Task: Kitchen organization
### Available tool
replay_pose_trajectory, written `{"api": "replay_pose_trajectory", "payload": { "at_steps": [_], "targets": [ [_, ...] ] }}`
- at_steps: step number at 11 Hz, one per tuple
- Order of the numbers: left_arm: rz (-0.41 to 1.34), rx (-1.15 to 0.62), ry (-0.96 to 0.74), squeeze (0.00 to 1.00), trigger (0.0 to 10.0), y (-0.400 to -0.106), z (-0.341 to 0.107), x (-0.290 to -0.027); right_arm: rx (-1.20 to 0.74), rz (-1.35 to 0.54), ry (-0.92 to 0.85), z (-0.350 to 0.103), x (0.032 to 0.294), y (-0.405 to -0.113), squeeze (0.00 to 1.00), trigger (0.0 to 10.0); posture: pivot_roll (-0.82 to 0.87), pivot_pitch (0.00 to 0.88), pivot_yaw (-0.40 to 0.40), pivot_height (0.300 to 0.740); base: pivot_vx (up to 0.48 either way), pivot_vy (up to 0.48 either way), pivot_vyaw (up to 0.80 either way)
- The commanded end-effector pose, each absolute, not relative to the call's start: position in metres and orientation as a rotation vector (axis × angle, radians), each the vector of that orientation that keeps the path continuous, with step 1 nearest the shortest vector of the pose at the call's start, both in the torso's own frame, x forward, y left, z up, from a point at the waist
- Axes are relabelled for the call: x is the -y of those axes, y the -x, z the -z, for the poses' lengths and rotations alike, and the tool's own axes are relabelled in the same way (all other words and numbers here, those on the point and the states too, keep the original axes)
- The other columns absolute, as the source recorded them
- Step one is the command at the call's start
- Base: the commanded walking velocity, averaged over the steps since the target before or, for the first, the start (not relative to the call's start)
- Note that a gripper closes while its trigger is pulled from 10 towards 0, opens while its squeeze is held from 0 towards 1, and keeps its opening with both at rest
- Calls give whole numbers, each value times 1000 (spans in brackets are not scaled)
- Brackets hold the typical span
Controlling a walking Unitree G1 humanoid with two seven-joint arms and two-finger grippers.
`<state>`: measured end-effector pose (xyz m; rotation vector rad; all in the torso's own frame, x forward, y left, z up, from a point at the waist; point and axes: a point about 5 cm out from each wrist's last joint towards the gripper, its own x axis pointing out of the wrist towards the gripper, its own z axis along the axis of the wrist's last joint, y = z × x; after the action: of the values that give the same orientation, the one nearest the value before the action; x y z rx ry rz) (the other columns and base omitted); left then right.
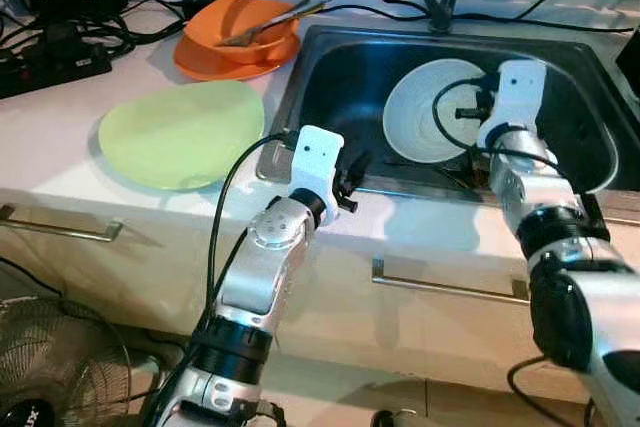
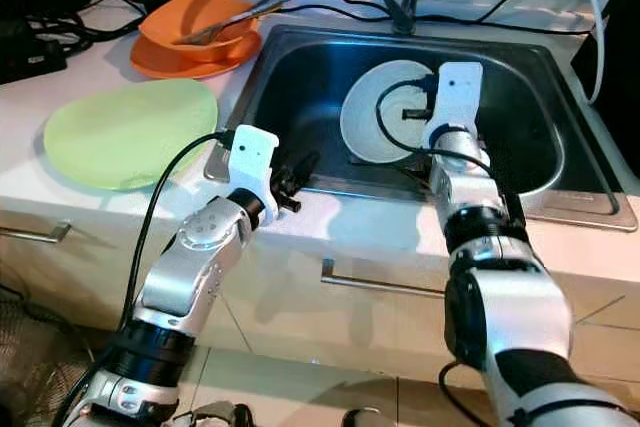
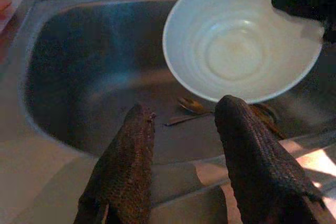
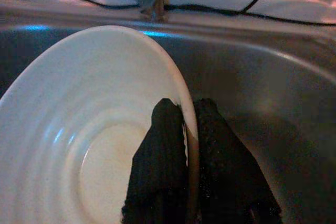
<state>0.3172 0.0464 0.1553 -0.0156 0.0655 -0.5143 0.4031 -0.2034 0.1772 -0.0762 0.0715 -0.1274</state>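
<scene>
Right fingers [image 4: 168, 145] astride white bowl [image 4: 79, 129] rim

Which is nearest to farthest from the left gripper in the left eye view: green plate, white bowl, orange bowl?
From the left gripper, at the sink's front rim:
1. White bowl, in the sink, held by the right gripper.
2. Green plate, on the counter, to the left.
3. Orange bowl, at the back left.

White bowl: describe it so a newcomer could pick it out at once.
Start at the steel sink set in the counter. Inside it, the white bowl is tilted on edge, its rim pinched by the right gripper. The other dishes, orange and green, lie out on the counter.
</scene>
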Motion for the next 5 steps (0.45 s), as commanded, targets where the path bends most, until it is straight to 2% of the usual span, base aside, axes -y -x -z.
{"api": "replay_pose_trajectory", "payload": {
  "at_steps": [1,5],
  "targets": [
    [518,-86,14,0,10000,-314,-153,-46,-62,116,102,-185,202,-406,0,10000,66,67,21,740,0,0,0],
    [489,-97,-1,0,10000,-307,-153,-50,-165,103,156,-169,201,-404,0,10000,109,105,1,740,0,0,0]
  ]
}}
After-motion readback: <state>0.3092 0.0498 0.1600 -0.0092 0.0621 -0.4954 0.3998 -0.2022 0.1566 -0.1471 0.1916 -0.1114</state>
